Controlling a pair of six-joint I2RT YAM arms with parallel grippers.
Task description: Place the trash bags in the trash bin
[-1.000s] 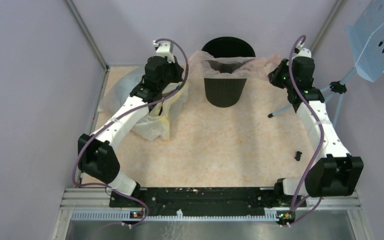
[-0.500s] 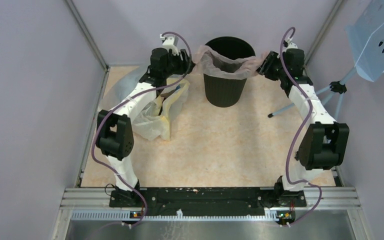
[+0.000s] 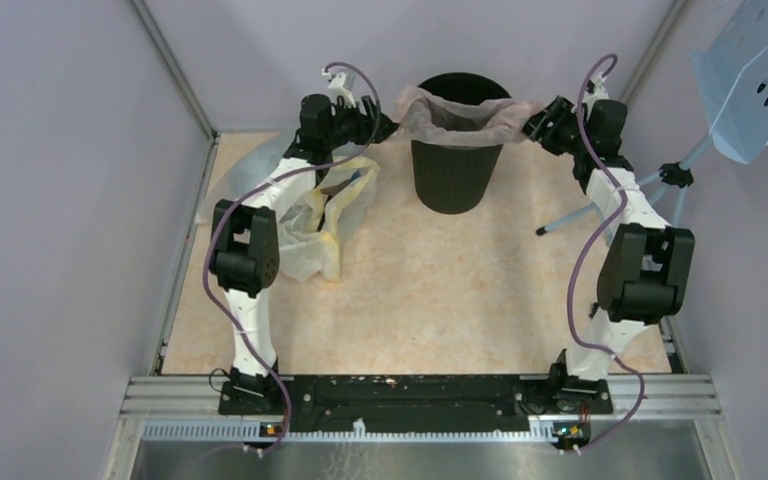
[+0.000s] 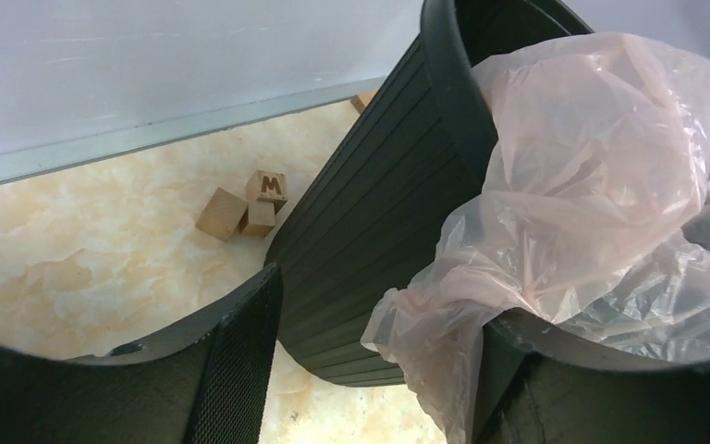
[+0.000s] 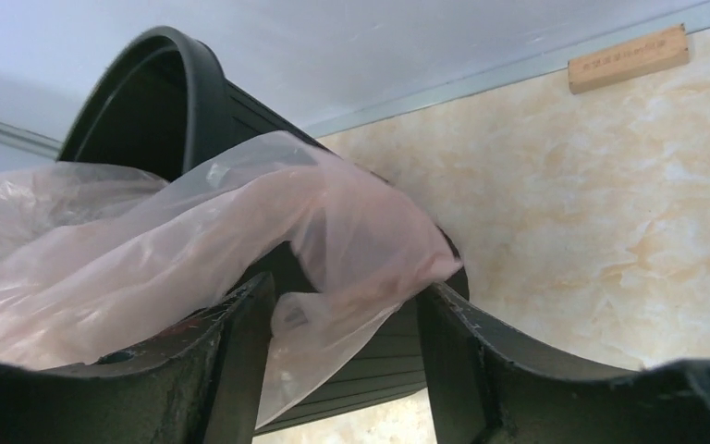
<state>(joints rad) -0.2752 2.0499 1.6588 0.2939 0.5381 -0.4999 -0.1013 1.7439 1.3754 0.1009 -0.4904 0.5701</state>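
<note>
The trash bag [image 3: 457,112] is stretched open across the mouth of the trash bin [image 3: 450,175], which stands at the far middle of the table [image 3: 440,290]. Its pink film sags down inside, and its edge lies over the near rim while the far rim shows bare black.

The left gripper [image 3: 385,128] is at the bin's left rim and the right gripper [image 3: 533,122] at its right. Both wrist views show the fingers [image 5: 238,356] parted rather than clenched, with film bunched between them, seemingly hooked on a finger.

By my reading the bag is mostly in. What is left is seating the edge round the far rim and letting go.

A crumpled pale bag [image 3: 310,240] lies on the table to the left, untouched.
</note>
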